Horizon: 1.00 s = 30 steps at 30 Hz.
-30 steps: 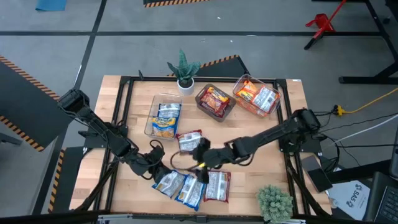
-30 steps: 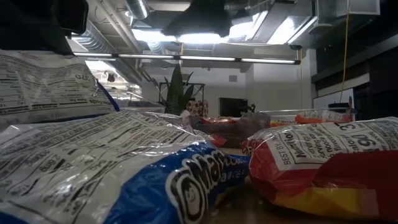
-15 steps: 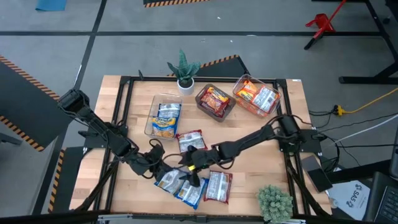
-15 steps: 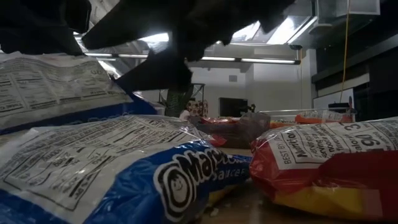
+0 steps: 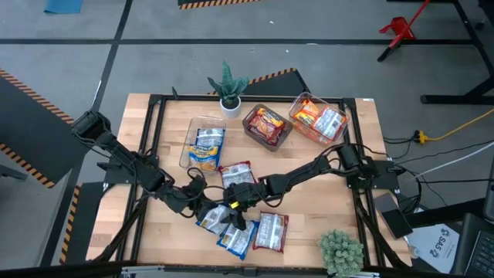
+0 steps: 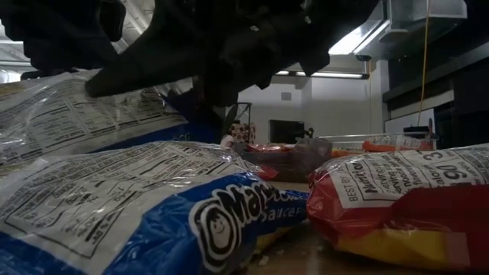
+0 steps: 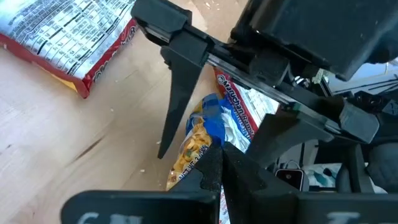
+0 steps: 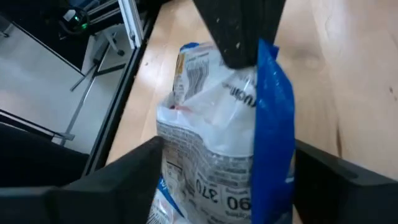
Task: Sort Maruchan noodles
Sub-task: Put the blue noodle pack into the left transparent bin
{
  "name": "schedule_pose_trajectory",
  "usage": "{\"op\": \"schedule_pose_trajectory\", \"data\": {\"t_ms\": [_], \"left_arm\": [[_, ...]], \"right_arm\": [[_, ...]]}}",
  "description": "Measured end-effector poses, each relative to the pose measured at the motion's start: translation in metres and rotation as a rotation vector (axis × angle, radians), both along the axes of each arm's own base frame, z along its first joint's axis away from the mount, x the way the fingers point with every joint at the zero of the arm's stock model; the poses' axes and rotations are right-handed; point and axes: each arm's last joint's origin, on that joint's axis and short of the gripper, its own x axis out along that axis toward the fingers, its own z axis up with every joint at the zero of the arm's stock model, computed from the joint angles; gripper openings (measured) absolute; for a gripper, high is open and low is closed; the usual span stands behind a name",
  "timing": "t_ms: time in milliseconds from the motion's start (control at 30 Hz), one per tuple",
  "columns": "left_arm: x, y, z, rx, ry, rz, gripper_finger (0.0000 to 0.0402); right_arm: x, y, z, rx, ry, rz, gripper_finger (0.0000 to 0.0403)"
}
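The left arm reaches from the left edge of the desk (image 5: 154,162) low across the boards toward the middle of the near half. Its left gripper (image 5: 202,207) has its fingers pinched together on the edge of a blue packet (image 5: 211,219), shown lifted and crumpled in the right wrist view (image 8: 230,143). Just beside it, nearer the front edge, a second blue packet (image 5: 236,238) lies flat, and a red packet (image 5: 270,230) lies to its right.

The right arm stretches from the right edge, elbow raised, forearm slanting down to the same spot. The right gripper (image 5: 234,212) stands with jaws spread wide, one finger on each side of the held blue packet, not closed on it.

Another red packet (image 5: 236,174) lies toward the desk's centre. Near the far edge, three clear bins hold sorted noodles: blue-yellow packets (image 5: 205,147) on the left, red ones (image 5: 267,123) in the middle, orange ones (image 5: 319,117) toward the far right corner.
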Motion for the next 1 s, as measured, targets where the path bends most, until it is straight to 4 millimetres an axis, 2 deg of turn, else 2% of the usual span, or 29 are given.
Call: {"op": "schedule_pose_trajectory", "data": {"t_ms": [200, 333, 433, 600, 800, 867, 1000], "left_arm": [[0.002, 0.003, 0.0, 0.035, -0.003, -0.007, 0.0003], [0.005, 0.006, 0.003, 0.011, -0.005, -0.031, 0.0028], [0.003, 0.011, 0.013, -0.014, -0.024, -0.084, 0.0054], [-0.012, 0.024, 0.034, -0.071, -0.03, -0.168, 0.0085], [-0.041, 0.038, 0.062, -0.138, -0.082, -0.236, 0.0085], [-0.05, 0.043, 0.072, -0.153, -0.126, -0.233, 0.0083], [-0.067, 0.052, 0.088, -0.167, -0.226, -0.194, 0.0083]], "right_arm": [[0.001, -0.007, -0.001, -0.004, 0.02, -0.028, 0.0155], [0.001, -0.011, 0.0, 0.008, 0.031, -0.012, 0.0068], [0.001, -0.011, -0.001, 0.012, 0.039, -0.003, 0.0026], [0.001, -0.012, -0.001, 0.011, 0.04, -0.004, 0.0025], [0.005, -0.018, 0.005, -0.005, 0.047, -0.012, 0.0028], [0.01, -0.022, 0.014, -0.041, 0.029, -0.011, 0.0024], [0.021, -0.027, 0.047, -0.139, -0.005, 0.004, 0.0025]]}}
